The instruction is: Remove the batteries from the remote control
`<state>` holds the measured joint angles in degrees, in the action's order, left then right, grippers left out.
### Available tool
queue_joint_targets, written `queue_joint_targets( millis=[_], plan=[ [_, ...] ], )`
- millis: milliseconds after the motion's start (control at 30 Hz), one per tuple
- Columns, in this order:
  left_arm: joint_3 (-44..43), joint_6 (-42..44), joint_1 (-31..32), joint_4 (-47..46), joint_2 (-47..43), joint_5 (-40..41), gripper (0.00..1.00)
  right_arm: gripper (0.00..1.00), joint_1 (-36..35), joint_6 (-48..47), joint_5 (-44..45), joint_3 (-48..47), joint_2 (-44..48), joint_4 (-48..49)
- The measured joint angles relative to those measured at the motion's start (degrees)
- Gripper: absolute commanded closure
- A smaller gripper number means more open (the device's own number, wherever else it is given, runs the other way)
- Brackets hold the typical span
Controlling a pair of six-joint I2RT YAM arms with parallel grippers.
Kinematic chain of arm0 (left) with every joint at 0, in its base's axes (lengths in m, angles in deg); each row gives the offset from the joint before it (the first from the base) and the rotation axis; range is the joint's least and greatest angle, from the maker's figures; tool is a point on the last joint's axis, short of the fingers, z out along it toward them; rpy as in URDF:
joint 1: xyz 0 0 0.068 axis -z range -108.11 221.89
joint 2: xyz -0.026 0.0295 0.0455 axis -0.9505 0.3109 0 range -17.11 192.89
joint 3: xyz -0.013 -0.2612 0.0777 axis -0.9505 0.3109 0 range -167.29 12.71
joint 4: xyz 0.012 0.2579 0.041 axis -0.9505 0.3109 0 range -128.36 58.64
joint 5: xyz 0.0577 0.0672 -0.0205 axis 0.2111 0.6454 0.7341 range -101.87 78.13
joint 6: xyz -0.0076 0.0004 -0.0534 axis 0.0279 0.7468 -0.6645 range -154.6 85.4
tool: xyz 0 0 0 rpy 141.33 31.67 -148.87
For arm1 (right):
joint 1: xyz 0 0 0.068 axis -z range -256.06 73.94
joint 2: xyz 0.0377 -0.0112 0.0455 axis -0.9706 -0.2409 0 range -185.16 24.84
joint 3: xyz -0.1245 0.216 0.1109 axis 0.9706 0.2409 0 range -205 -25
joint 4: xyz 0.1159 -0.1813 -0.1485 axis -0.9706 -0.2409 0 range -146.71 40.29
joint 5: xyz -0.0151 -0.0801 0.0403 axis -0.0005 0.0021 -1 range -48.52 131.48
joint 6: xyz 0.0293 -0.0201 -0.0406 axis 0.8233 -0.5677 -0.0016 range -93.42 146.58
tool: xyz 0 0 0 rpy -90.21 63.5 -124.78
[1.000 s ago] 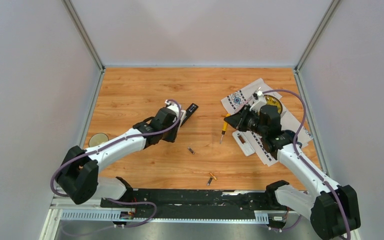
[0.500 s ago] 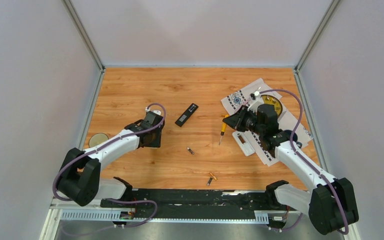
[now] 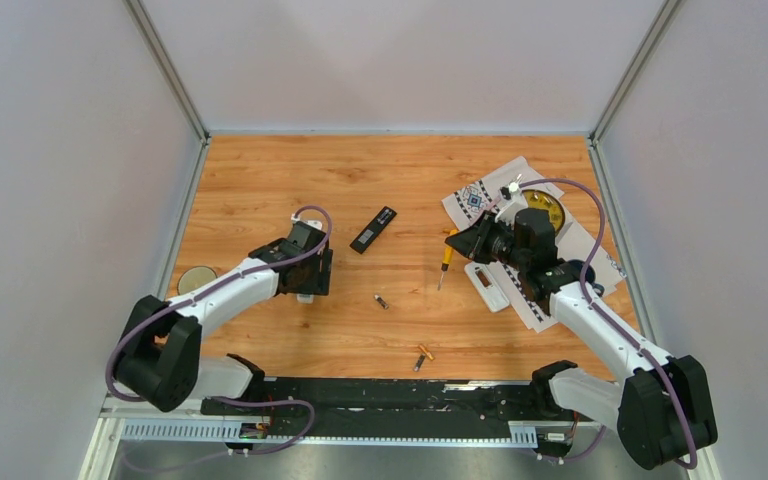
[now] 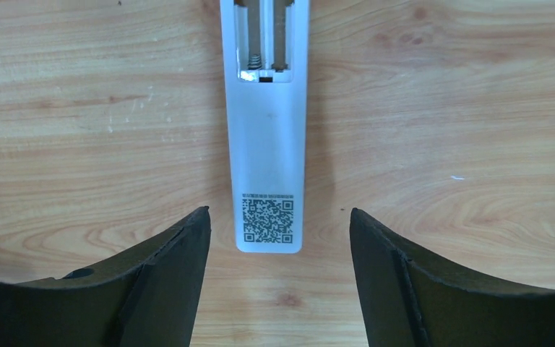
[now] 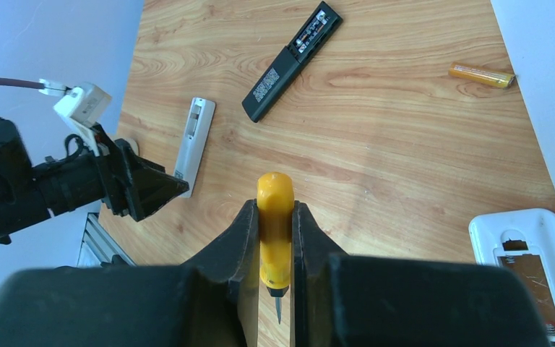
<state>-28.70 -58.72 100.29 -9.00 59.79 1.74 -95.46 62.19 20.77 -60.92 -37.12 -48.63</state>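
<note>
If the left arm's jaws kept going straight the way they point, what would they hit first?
Most likely the white remote: its QR-code end lies between the open jaws of the left gripper. Depth is unclear, so they might straddle it and touch the table instead.

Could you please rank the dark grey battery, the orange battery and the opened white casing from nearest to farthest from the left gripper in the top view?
From the left gripper:
1. Dark grey battery, just right of it, mid-table.
2. Orange battery, farther right, toward the near edge.
3. Opened white casing, far right, at the edge of the cloth.
</note>
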Motion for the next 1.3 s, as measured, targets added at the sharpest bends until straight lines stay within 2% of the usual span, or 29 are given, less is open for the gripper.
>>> queue_joint_targets(
  millis=[200,267,367,533,800,1100,1300],
  plan=[
    [0.2,2.7,0.0,-2.3,-6.6,-4.6,0.22,1.0,0.0,-0.1,-0.4,0.0,-0.1,0.0],
    [0.4,3.9,0.0,-3.4,-8.3,-6.5,0.19,1.0,0.0,-0.1,-0.5,0.0,-0.1,0.0],
    [0.4,5.4,0.0,-4.7,-9.5,-9.1,0.08,1.0,0.0,-0.2,-0.5,0.0,-0.1,0.0],
    [-0.5,8.1,0.0,-5.9,-8.3,-11.7,0.07,1.0,0.0,-0.6,-0.5,0.0,-0.1,0.0],
    [-13.6,12.0,0.0,-5.3,4.2,-12.5,0.07,1.0,0.0,-1.4,-0.4,0.0,-0.1,-0.1],
    [-29.4,15.3,0.0,-0.5,23.1,-12.3,0.08,1.0,0.0,-2.6,-0.4,0.0,-0.1,-0.4],
    [-40.7,17.7,0.0,4.3,33.7,-13.5,0.18,1.0,0.0,-3.4,0.1,0.0,-0.1,-1.4]
  ],
)
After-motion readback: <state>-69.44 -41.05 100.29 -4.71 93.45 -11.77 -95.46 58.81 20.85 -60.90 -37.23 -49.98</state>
